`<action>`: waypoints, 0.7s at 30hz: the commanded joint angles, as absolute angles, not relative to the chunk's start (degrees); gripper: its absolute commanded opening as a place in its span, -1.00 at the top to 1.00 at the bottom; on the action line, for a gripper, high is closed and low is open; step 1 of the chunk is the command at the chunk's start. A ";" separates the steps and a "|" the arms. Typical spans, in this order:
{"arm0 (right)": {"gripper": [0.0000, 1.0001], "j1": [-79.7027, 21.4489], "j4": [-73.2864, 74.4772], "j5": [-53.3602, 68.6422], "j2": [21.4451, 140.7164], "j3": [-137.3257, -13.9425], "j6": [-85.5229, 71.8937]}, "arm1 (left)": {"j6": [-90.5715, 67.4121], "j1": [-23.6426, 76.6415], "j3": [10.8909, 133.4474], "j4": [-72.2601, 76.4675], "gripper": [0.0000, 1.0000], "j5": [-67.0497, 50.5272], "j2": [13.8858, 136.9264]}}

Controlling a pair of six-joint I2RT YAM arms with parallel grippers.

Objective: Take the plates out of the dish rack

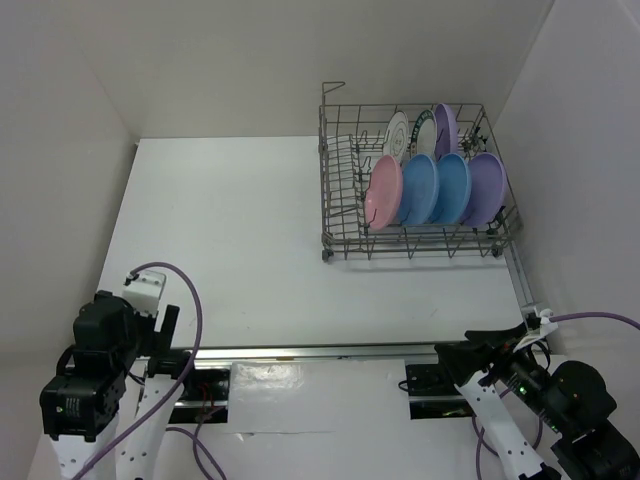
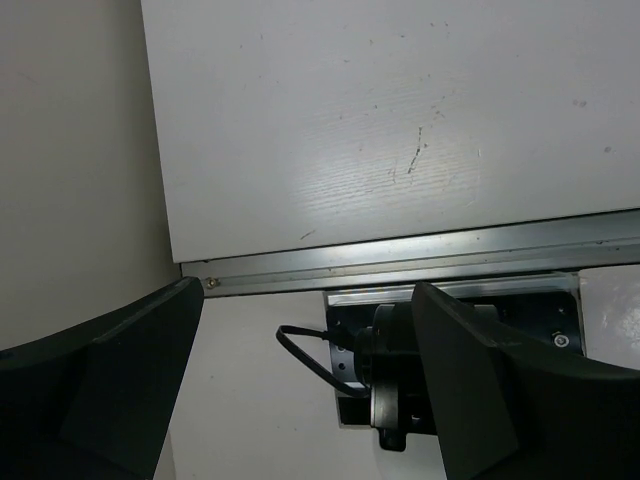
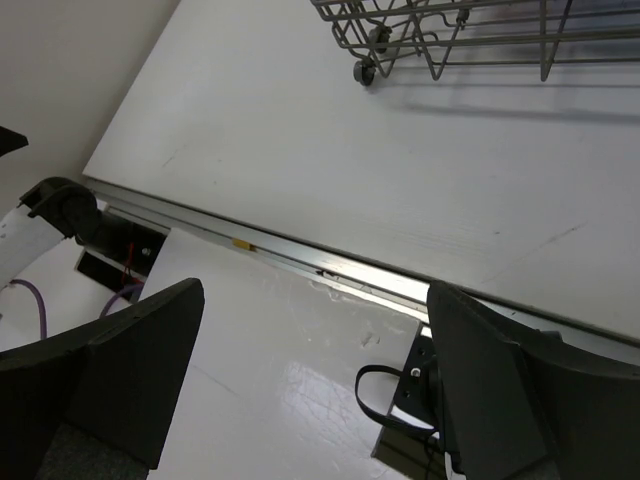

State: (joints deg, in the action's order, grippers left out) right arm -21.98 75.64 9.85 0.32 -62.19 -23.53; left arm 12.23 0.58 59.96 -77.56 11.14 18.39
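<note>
A: What's in view besides the job stuff?
B: White table (image 1: 240,240) w/ a metal rail (image 1: 330,351) along its near edge.
A: Anything else?
B: White walls (image 1: 300,60) on 3 sides. Small dark scratch (image 2: 418,152) on the tabletop, left wrist view.

Top view: back-row plates (image 1: 397,135) in dish rack (image 1: 415,243) partly hidden behind front row, only upper parts show. Rim pattern on white ones too small to read. Left arm (image 1: 100,370) & right arm (image 1: 560,400) both cut off by bottom edge; right arm's purple cable (image 1: 600,317) runs out the right edge.

Right wrist view: dish rack cut by top edge, just its near bottom corner w/ two wheels (image 3: 366,72) in shot. Right gripper (image 3: 315,300) fingers cut off at bottom edge.

Left wrist view: left gripper (image 2: 305,310) fingers cut off the same way. Arm base (image 2: 385,385) partly hidden behind finger on view's right; black cable (image 2: 300,355) end lost behind it.
</note>
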 commanded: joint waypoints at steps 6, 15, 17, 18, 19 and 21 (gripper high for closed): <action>-1.00 -22.41 72.18 4.32 2.97 -64.07 -25.05 | 14.06 0.70 66.87 -76.48 -1.00 5.55 23.81; -1.00 -22.41 60.56 1.91 47.86 -77.89 -20.57 | 15.47 0.70 75.93 -56.87 -1.00 1.05 43.04; -1.00 -22.41 58.63 -3.84 58.03 -84.69 -19.70 | 14.77 0.70 77.07 -56.34 -1.00 0.53 45.08; -1.00 -22.41 57.75 -6.74 61.23 -89.69 -16.73 | 14.77 0.70 77.78 -56.34 -1.00 -1.21 45.87; -1.00 -22.41 56.87 -12.95 64.39 -91.39 -15.39 | 14.77 0.70 77.78 -56.34 -1.00 -1.75 47.18; -1.00 -22.41 54.68 -18.43 73.50 -95.34 -10.32 | 15.47 0.70 79.18 -56.34 -1.00 -1.76 48.07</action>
State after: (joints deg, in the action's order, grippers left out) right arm -22.00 60.05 -5.43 67.61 -88.77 -17.80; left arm 14.92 0.58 76.23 -59.22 0.91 48.25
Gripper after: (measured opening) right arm 0.999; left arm 1.000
